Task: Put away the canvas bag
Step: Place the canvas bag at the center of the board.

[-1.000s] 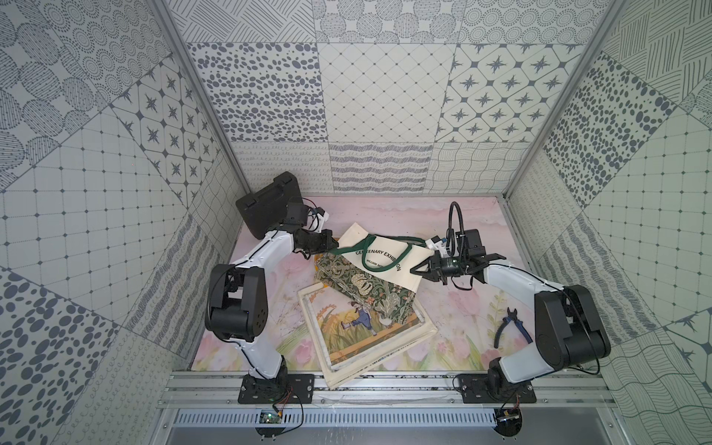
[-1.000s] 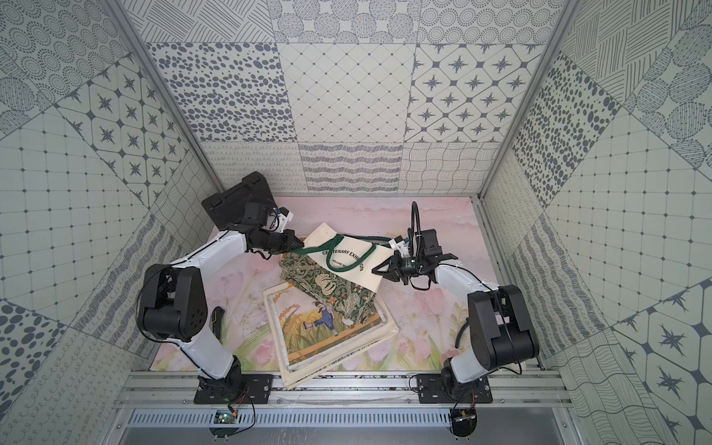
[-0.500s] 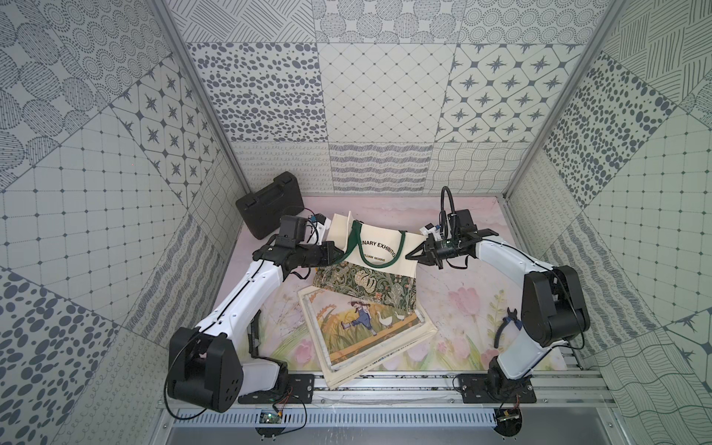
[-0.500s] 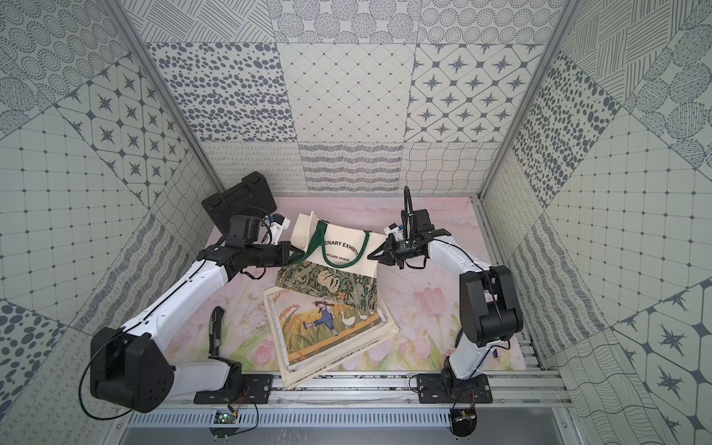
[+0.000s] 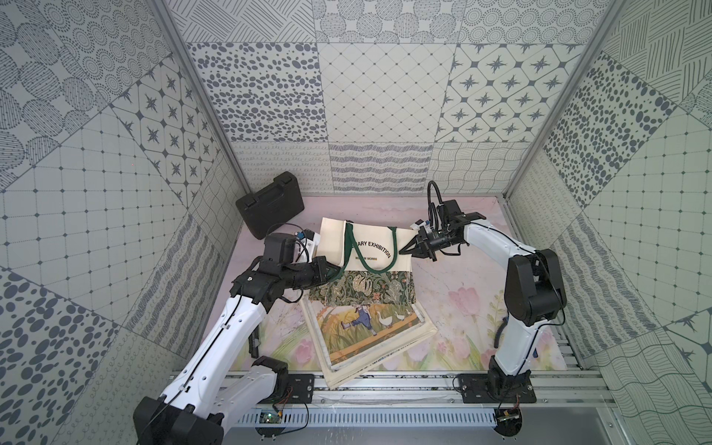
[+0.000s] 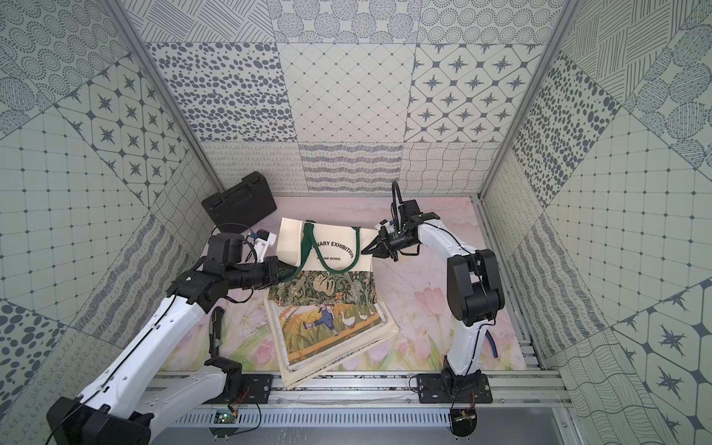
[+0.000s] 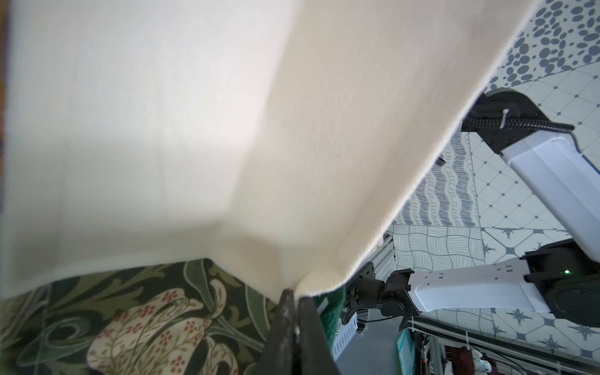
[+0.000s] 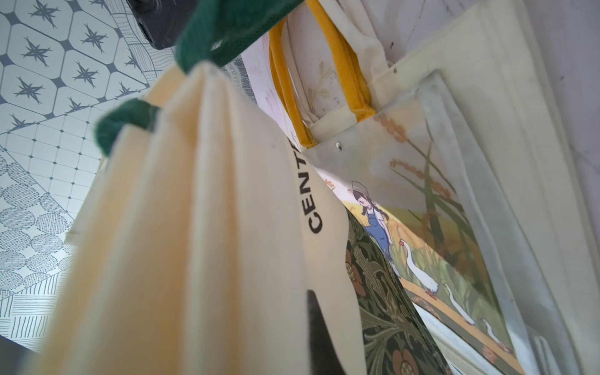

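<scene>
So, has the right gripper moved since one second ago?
Yes. In both top views the right gripper, shut on the canvas bag, is now farther from the goose bag and nearer the back wall.

Bag: canvas bag (image 5: 370, 242), cream, with black lettering reading "EXHIBITION" and "MORRIS".
Handles: dark green handles (image 5: 348, 240), looping down the front.
Lower part: dark green floral print (image 5: 362, 289).
Pose: cream half lifted and stretched wide, floral end draped over the goose-print bag (image 5: 366, 327).

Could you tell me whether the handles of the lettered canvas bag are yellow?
No, in a top view the canvas bag has dark green handles looping over its cream front.
</scene>
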